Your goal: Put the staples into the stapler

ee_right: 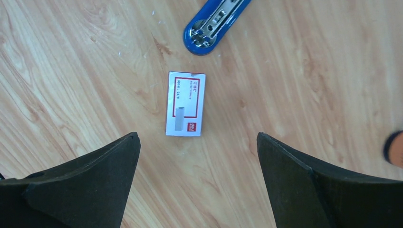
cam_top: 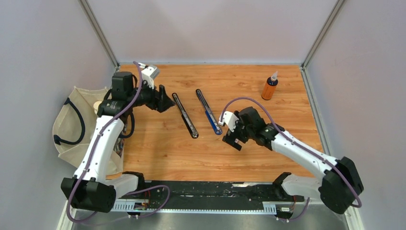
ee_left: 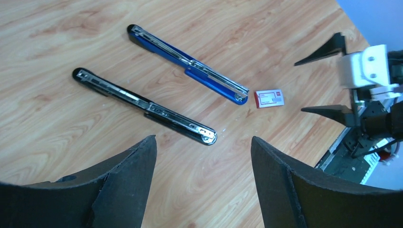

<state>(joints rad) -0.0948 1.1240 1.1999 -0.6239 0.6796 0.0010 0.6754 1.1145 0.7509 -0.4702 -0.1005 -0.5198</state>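
Two staplers lie folded out flat on the wooden table, a black stapler (cam_top: 185, 115) (ee_left: 142, 105) and a blue stapler (cam_top: 208, 111) (ee_left: 187, 64). The staples, a small white box with a red label (ee_right: 186, 103) (ee_left: 269, 98), lie flat just off the blue stapler's rounded end (ee_right: 209, 28). A grey strip shape shows on the box's top face. My right gripper (ee_right: 197, 134) (cam_top: 233, 140) hovers open just short of the box, nothing between its fingers. My left gripper (ee_left: 203, 138) (cam_top: 167, 103) is open and empty, high above the table.
An orange bottle (cam_top: 270, 86) stands at the back right of the table. A cream cloth bag with dark handles (cam_top: 72, 122) lies off the table's left edge beside the left arm. Grey walls enclose the table on three sides.
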